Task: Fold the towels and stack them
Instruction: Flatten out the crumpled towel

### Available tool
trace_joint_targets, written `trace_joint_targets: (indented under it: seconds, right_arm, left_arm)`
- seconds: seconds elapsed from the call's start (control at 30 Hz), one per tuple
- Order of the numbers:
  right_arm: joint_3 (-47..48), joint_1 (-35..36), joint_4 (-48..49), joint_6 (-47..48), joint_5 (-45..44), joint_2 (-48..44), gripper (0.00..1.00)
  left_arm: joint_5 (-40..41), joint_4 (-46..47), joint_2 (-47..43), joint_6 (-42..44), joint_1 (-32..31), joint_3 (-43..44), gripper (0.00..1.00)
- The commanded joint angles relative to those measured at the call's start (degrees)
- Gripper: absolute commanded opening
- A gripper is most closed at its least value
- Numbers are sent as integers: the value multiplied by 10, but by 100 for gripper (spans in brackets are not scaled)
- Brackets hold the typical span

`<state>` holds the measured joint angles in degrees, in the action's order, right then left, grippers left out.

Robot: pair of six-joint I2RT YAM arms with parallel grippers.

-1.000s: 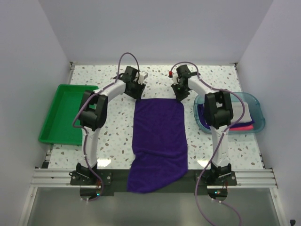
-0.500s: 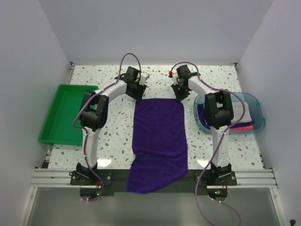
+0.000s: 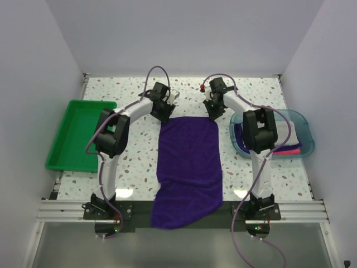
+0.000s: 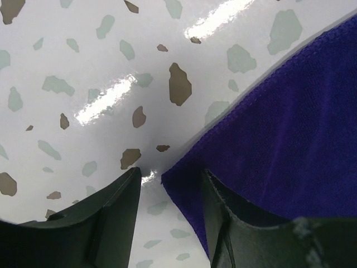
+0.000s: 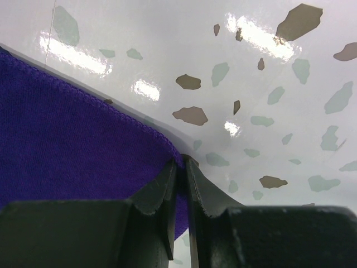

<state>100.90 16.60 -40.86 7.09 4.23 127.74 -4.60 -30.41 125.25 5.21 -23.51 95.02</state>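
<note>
A dark purple towel (image 3: pixel 188 167) lies spread flat in the middle of the table, its near end hanging over the front edge. My left gripper (image 3: pixel 164 113) is open at the towel's far left corner (image 4: pixel 173 177); the corner sits between the jaws, one finger (image 4: pixel 111 212) on bare table, the other (image 4: pixel 234 223) on the cloth. My right gripper (image 3: pixel 212 115) is shut on the towel's far right corner (image 5: pixel 179 162). More towels, pink, purple and pale, lie in the teal tray (image 3: pixel 304 146).
A green plastic bin (image 3: pixel 75 134) stands at the left of the speckled table (image 3: pixel 262 89). The teal tray is at the right, beside my right arm. White walls close in the table on three sides.
My left gripper has moved a little to the right, onto the towel's far left corner. The right gripper and the towel have not moved.
</note>
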Motion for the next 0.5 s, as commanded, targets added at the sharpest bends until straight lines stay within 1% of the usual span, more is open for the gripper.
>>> trace_joint_targets:
  seconds: [0.0,0.03,0.07,0.13,0.17,0.2,0.23,0.33,0.37,0.4,0.47]
  right_arm:
    - [-29,0,-43,5,-25,6,14]
    - [-30,1,-42,5,-26,6,14]
    - [-31,0,-41,5,-27,3,14]
    - [-36,0,-40,5,-28,1,14]
    - [-36,0,-40,4,-28,0,14]
    - [-38,0,-39,4,-28,-1,14]
    - [-38,0,-37,3,-28,-1,14]
    - [-31,0,-36,0,-26,-4,13]
    - [-28,0,-35,-2,-26,-5,12]
    - [-24,1,-33,-5,-31,-7,9]
    - [-11,0,-22,-19,-35,-26,4]
  left_arm:
    - [27,-49,26,-3,-29,-8,50]
    - [28,-48,28,-3,-32,-11,50]
    - [26,-47,32,-11,-35,-14,44]
    - [17,-49,39,-20,-35,-21,39]
    - [13,-57,48,-25,-35,-21,34]
    - [13,-60,53,-27,-35,-21,32]
    - [16,-61,57,-28,-35,-19,24]
    - [36,-58,62,-31,-30,-15,10]
    - [45,-58,60,-29,-23,-12,2]
    - [61,-58,57,-29,-17,1,0]
    - [98,-65,45,-25,-2,21,0]
